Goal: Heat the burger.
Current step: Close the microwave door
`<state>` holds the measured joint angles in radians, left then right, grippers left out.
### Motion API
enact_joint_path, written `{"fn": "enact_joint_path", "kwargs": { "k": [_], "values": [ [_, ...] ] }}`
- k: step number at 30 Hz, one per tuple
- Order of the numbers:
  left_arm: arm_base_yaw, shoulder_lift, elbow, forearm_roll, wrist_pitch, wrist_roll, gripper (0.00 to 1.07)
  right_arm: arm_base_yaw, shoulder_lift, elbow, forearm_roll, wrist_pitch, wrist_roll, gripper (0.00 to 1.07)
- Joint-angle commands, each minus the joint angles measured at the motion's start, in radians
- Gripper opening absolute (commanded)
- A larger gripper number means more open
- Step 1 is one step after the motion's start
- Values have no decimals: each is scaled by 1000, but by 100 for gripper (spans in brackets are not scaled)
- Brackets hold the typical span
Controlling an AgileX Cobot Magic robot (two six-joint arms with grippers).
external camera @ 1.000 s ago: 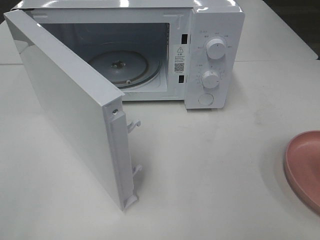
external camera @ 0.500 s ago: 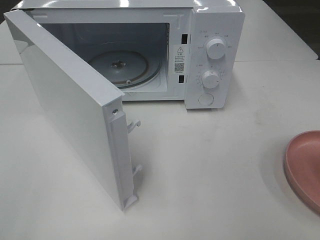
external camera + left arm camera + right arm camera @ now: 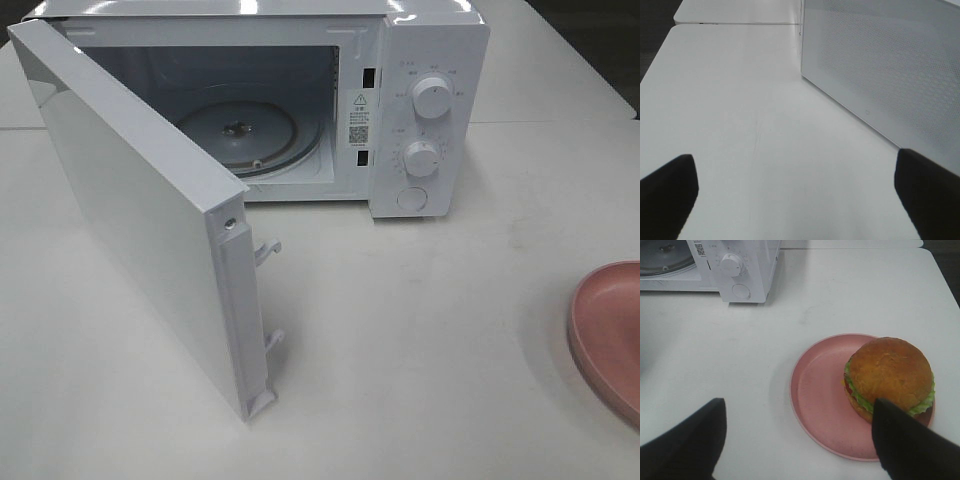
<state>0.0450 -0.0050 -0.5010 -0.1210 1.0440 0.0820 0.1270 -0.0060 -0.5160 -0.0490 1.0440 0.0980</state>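
Over on the far left, the left gripper hovers above bare table with its jaws spread wide and nothing between them, the microwave door just beside it. That door hangs fully open, and behind it the microwave shows a bare glass turntable waiting for a load. Moving right across the table, the pink plate sits well apart from the oven, only its edge showing in the high view. And on the plate's right side sits the burger: glossy orange-brown bun on top, a frill of green lettuce below, a hint of red at the left edge. Right gripper hangs above the plate, jaws open and empty, one finger close by the bun. My read: it looks light, but it's a stacked thing, so the layers could shift or squash under a hard pinch. That shiny bun may be slippery too. Best bet is a wide, gentle grip across the sides, low enough to catch both bun halves.
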Motion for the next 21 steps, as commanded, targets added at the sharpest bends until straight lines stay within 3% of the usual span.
{"fn": "enact_joint_path", "kwargs": {
  "k": [1,13,21],
  "values": [
    [0,-22,3,-7,-9,-5,100,-5,-26,4,-2,-7,-12,76],
    [0,-19,3,-22,-10,-5,100,-5,-26,4,-2,-7,-12,75],
    [0,109,-27,-23,-62,19,100,-5,-26,4,-2,-7,-12,75]
  ]
}}
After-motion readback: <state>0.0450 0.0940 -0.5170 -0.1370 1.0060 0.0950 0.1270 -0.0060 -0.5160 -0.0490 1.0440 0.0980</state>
